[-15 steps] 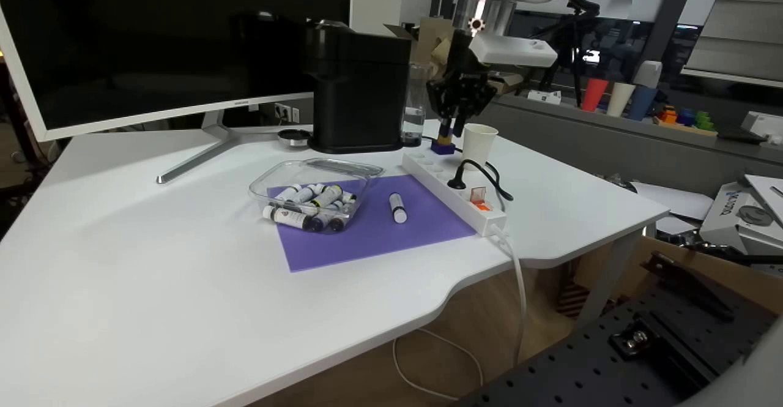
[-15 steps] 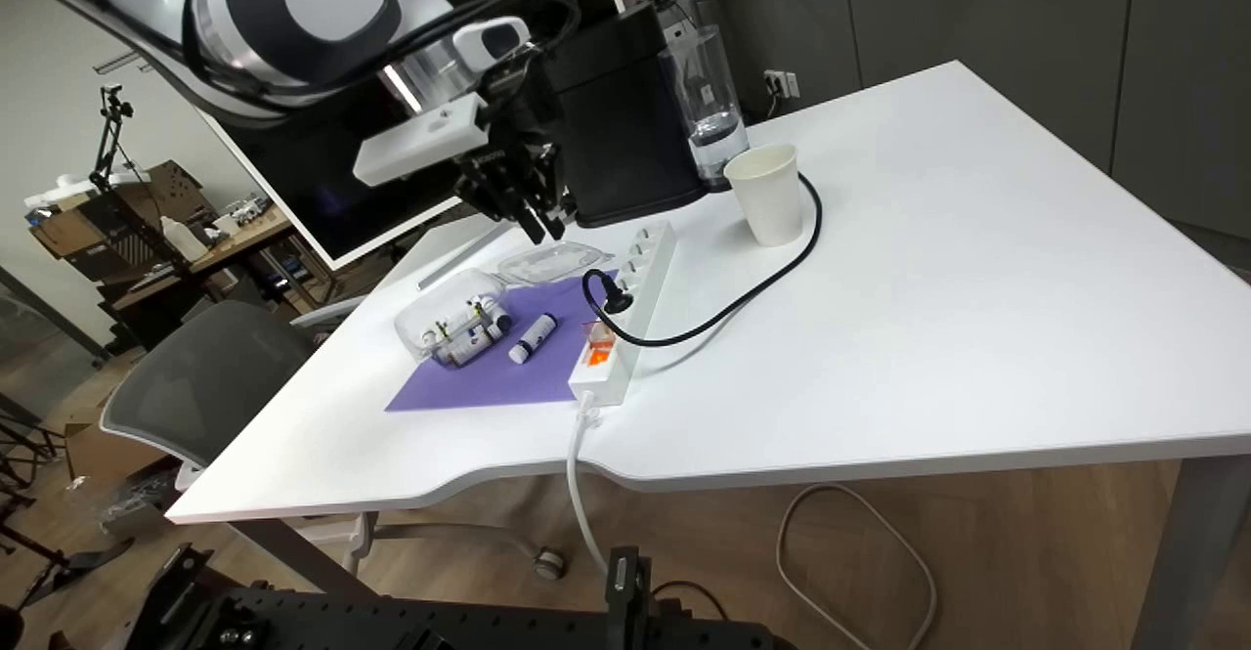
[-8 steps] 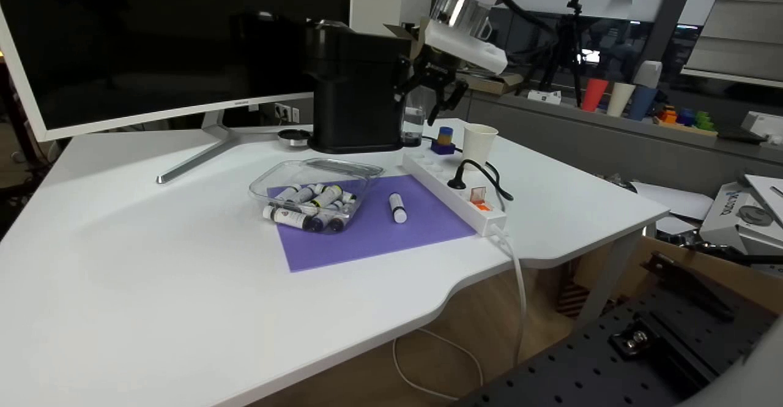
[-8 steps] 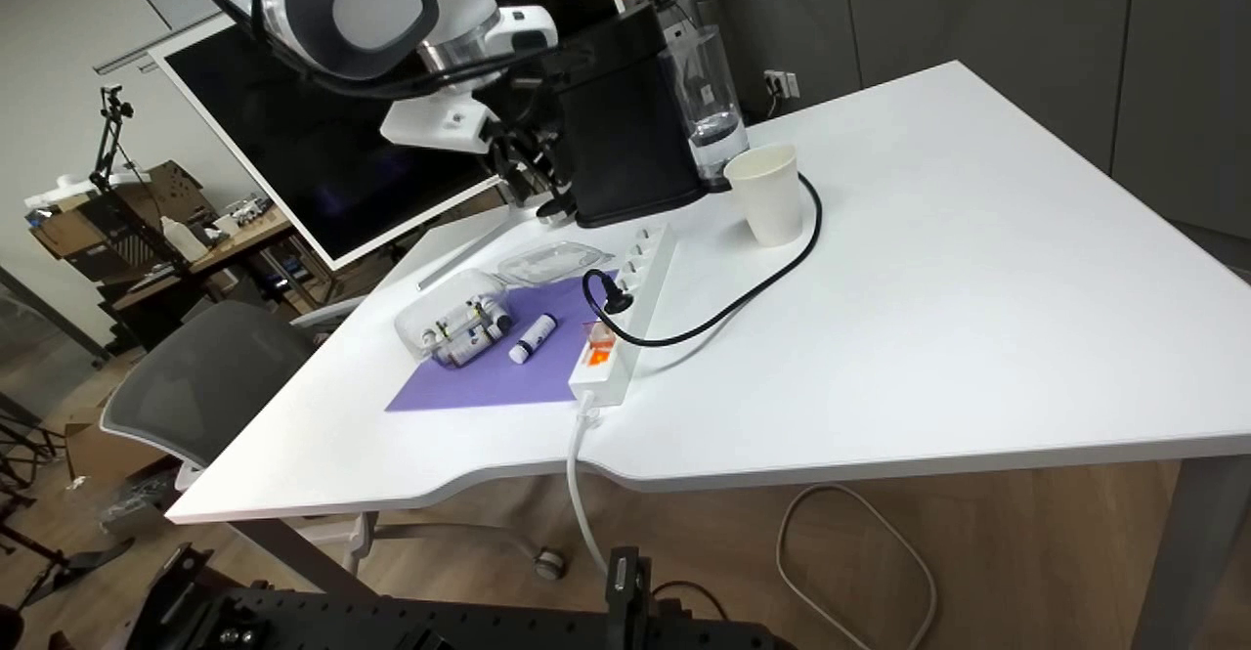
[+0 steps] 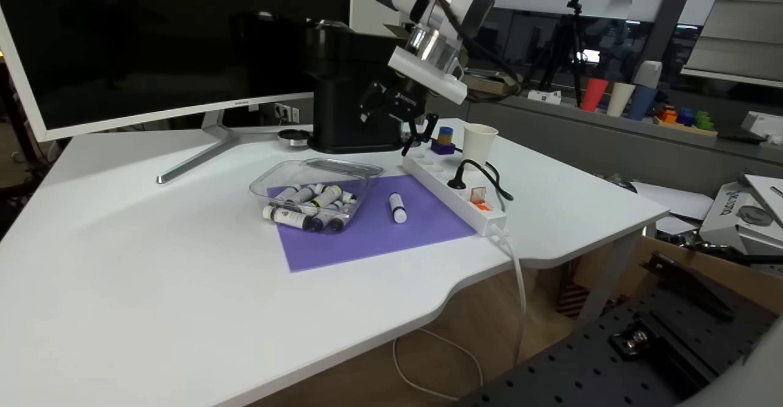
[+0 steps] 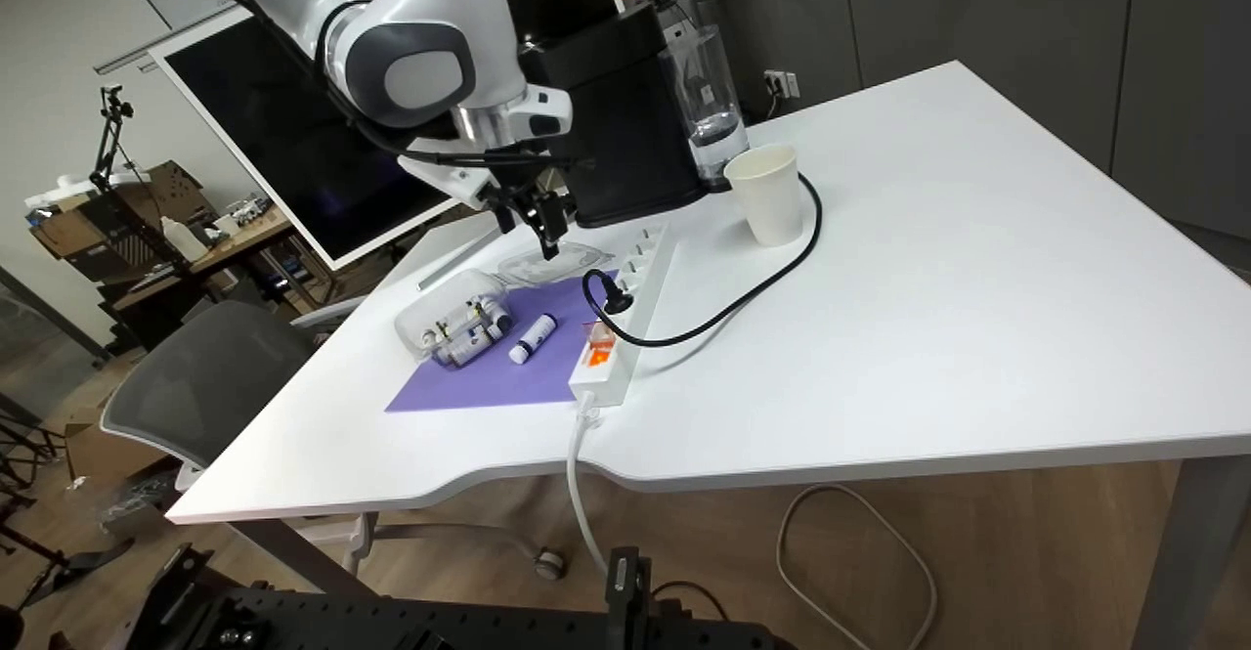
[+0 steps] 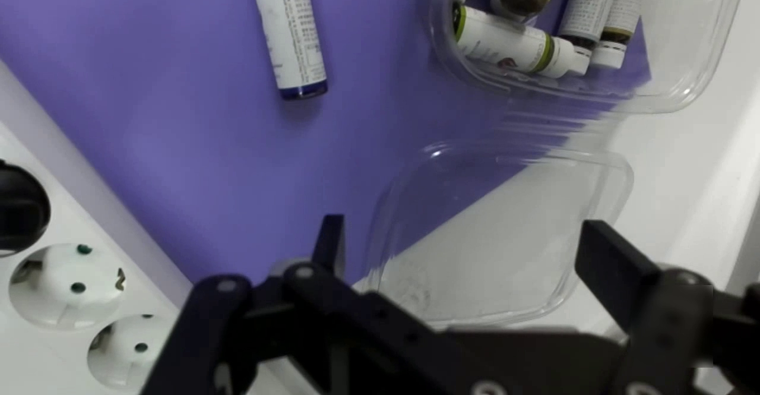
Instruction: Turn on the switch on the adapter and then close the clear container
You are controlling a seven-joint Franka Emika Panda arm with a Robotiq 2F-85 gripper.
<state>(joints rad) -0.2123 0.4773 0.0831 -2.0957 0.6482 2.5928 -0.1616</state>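
Hanging wide and empty near the purple mat (image 5: 367, 248), those jaws could, lowered crookedly, snag the lid (image 7: 487, 252) lying across the mat's edge and jolt the clear container (image 7: 683, 38) astride its corner.

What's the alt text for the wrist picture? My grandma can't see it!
An open black robot gripper shows at the bottom, with a clear lid beyond it. Upper right, an uncovered clear container holds small bottles; another bottle lies on a purple mat. Lower left, part of a white power strip holds a black plug.
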